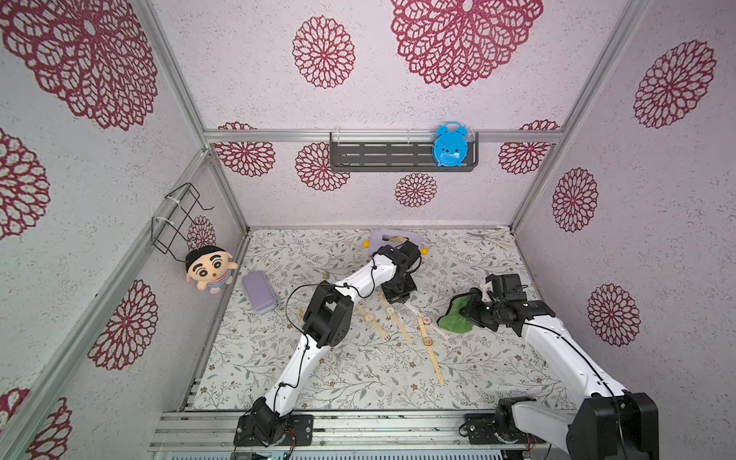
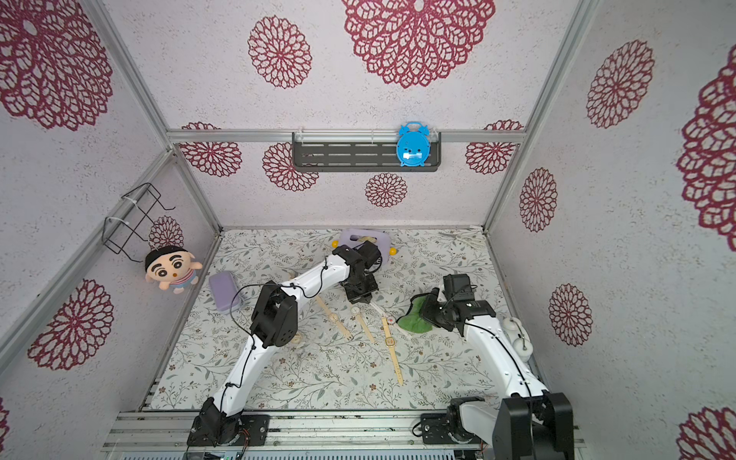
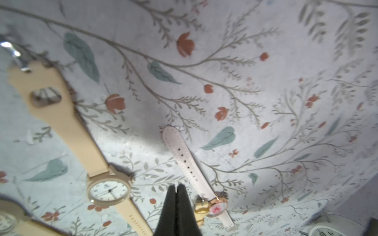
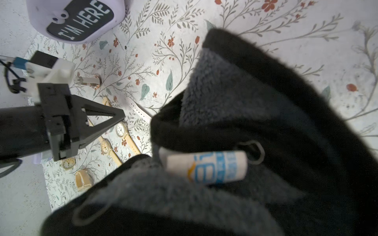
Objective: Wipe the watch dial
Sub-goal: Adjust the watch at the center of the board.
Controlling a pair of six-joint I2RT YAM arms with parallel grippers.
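Note:
Several watches lie in a row mid-table. In the left wrist view a beige-strap watch with a white dial lies to one side of my left gripper. A white-strap watch with a pink dial lies to the other side. The left gripper is shut and empty, its tips just above the table behind the row. My right gripper is shut on a cloth, green on top and dark grey fleece in the right wrist view, to the right of the pink-dial watch. Its fingers are hidden in the cloth.
A purple case lies at the left edge and a purple "I'M HERE" box at the back. A white alarm clock stands by the right wall. A blue clock sits on the wall shelf.

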